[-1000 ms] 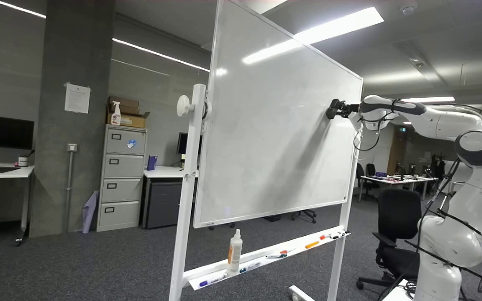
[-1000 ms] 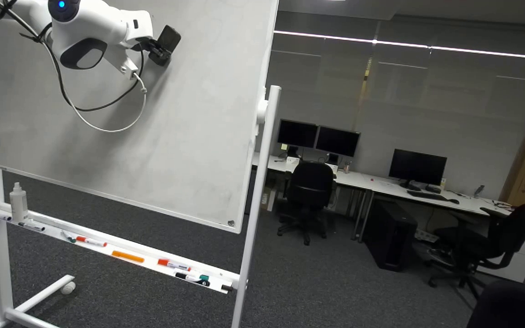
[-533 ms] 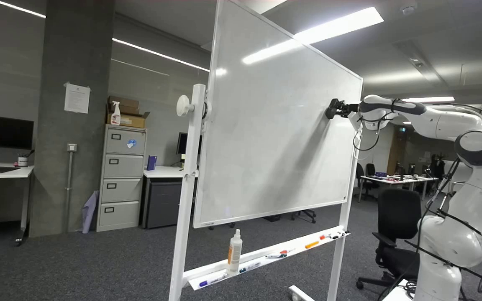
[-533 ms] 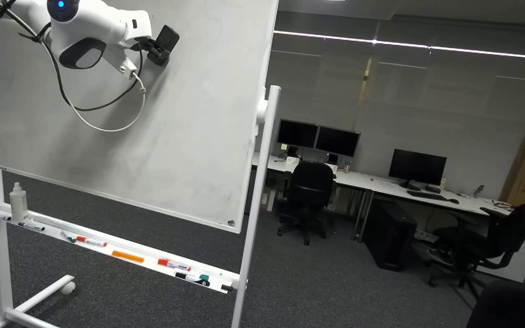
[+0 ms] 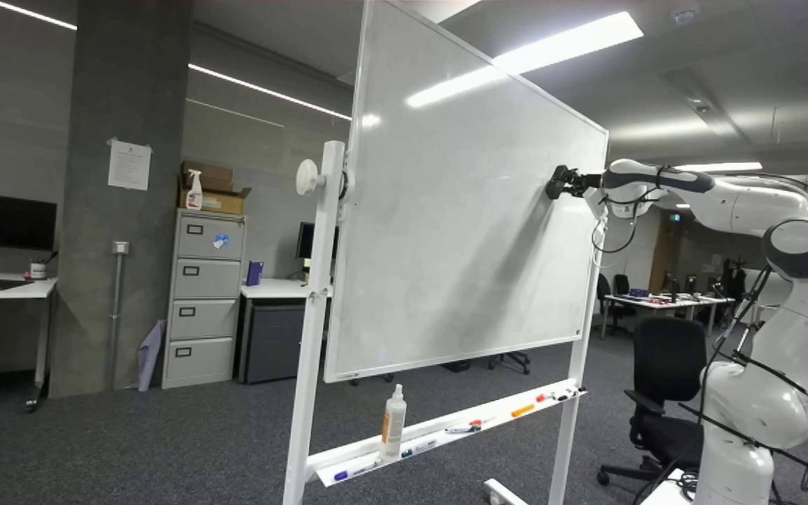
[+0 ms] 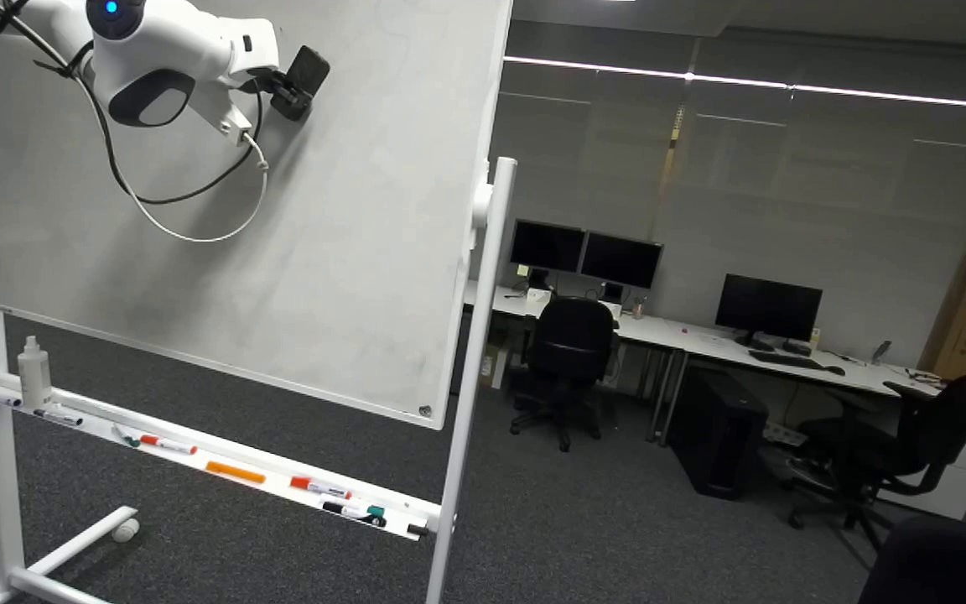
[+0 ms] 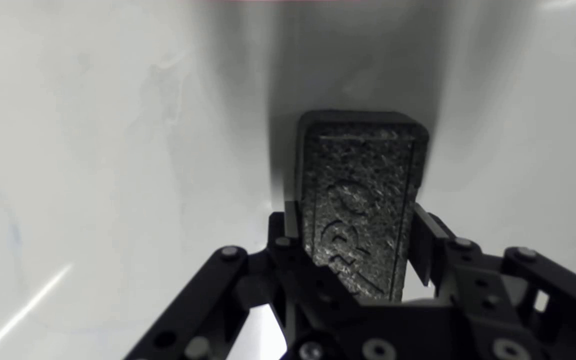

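The board (image 5: pixel 439 210), faintly smudged, hangs on a wheeled frame (image 6: pixel 475 352) above a pen tray (image 6: pixel 282 466). The gripper (image 7: pixel 357 225) is clamped on the eraser (image 7: pixel 363 160) by its long sides, at the board's face; whether eraser and board touch is unclear. Pressing hard could roll the frame or tilt the board; drag on the end beyond the fingers (image 7: pixel 292 220) could twist the eraser loose.

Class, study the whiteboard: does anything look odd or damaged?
Yes: left of the black block in the wrist view, the whiteboard shows a faint blue trace and greyish smudge, odd against its pale surface.
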You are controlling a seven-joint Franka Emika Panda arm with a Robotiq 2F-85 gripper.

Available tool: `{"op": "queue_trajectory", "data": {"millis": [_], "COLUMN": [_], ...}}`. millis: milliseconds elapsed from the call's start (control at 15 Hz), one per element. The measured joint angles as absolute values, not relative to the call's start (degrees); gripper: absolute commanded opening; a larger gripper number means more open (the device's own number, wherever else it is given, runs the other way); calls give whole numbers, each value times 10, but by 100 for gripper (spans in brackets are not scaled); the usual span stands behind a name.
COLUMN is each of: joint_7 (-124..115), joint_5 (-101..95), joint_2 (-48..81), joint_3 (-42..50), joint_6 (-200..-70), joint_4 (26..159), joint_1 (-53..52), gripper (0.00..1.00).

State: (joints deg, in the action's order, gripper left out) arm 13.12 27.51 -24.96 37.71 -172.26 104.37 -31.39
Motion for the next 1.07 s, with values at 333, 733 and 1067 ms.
{"op": "queue_trajectory", "data": {"millis": [333, 733, 1067], "joint_7": [131, 131, 131], "joint_5": [275, 268, 258], "joint_2": [-250, -250, -245], "joint_3": [361, 319, 318], "joint_6": [-1723, -1723, -1698], "joint_4": [1040, 1028, 983], "joint_1": [-313, -314, -314], "gripper": [30, 30, 30]}}
